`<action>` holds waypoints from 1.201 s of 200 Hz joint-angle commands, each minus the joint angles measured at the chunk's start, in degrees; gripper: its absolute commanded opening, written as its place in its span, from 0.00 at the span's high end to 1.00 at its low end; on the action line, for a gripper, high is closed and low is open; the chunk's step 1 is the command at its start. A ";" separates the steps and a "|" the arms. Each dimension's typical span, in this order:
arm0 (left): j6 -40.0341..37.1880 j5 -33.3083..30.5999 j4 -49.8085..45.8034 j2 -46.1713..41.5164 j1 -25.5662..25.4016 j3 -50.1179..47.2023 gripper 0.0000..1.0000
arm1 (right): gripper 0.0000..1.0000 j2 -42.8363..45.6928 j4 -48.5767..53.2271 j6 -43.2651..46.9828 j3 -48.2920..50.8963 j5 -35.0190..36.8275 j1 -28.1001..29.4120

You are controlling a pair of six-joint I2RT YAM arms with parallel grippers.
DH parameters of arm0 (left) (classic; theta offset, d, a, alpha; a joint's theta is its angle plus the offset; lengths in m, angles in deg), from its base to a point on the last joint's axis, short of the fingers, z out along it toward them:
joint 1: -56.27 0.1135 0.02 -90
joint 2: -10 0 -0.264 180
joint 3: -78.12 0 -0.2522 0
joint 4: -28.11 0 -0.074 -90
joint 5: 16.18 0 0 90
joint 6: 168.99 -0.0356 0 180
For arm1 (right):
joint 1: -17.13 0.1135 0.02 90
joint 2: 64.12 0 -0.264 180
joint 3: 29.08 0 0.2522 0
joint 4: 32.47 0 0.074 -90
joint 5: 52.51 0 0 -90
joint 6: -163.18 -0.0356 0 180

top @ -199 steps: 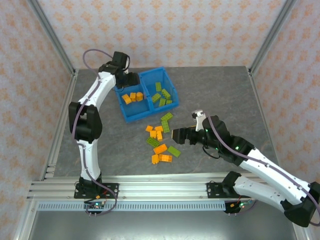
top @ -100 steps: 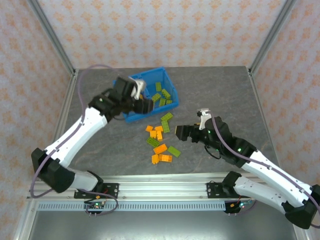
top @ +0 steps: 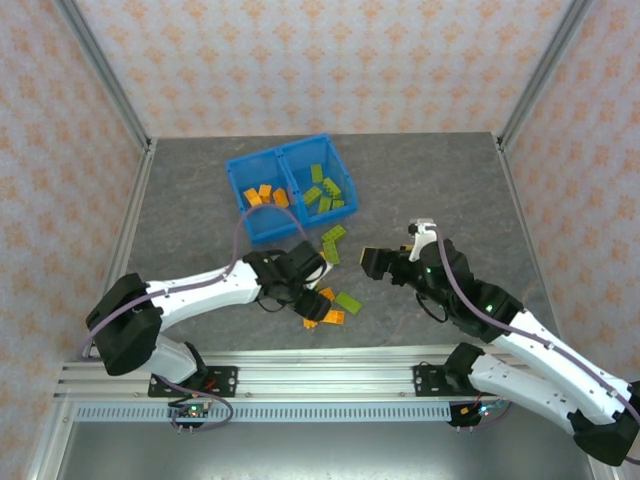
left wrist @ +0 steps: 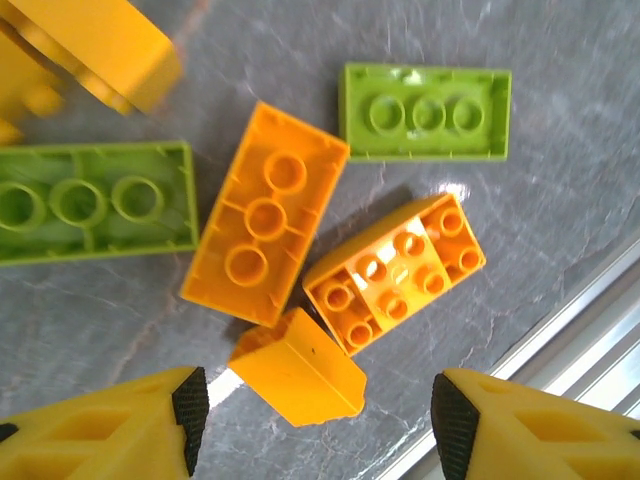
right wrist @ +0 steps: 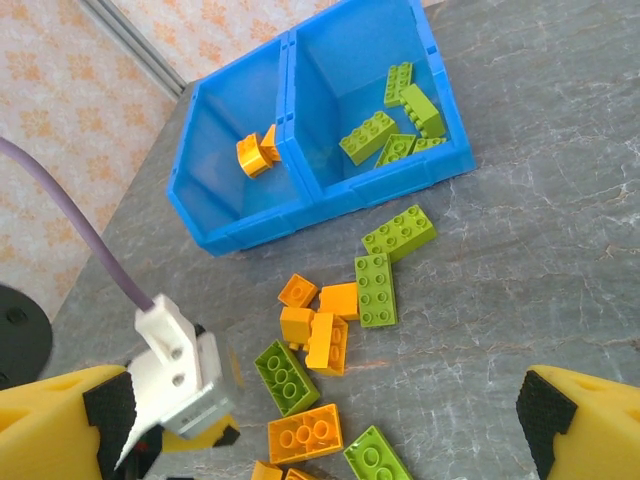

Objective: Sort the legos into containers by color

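Well, the left gripper hangs over the loose legos, jaws partly open, gripping nothing; at three o'clock from them, the right gripper gapes wide, empty.

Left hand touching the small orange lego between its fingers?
Apart. Left wrist view: grey table shows between the small orange lego and both pads of the left hand, narrowly on one side, widely on the other.
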 commanded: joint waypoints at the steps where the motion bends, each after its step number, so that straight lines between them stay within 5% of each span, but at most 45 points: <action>1: 0.73 0.01 2.52 1.47 -0.20 -1.84 0.37 | 0.01 0.80 1.26 -1.62 1.16 1.69 0.15; 82: 1.54 2.14 6.59 10.10 -1.27 -4.82 0.39 | 0.01 0.94 1.81 -2.29 1.13 1.42 0.15; 118: 2.12 -2.53 4.59 11.37 -1.41 -6.16 0.56 | 0.01 0.88 1.07 -2.32 1.47 1.55 0.15; 191: 4.43 -6.46 4.55 7.32 -1.44 -6.38 0.69 | 0.01 0.75 0.84 -2.56 1.22 1.29 0.15; 240: 3.22 -8.32 -0.52 -7.79 5.59 -0.35 0.69 | 0.00 -1.22 -5.71 2.36 0.48 -18.13 0.15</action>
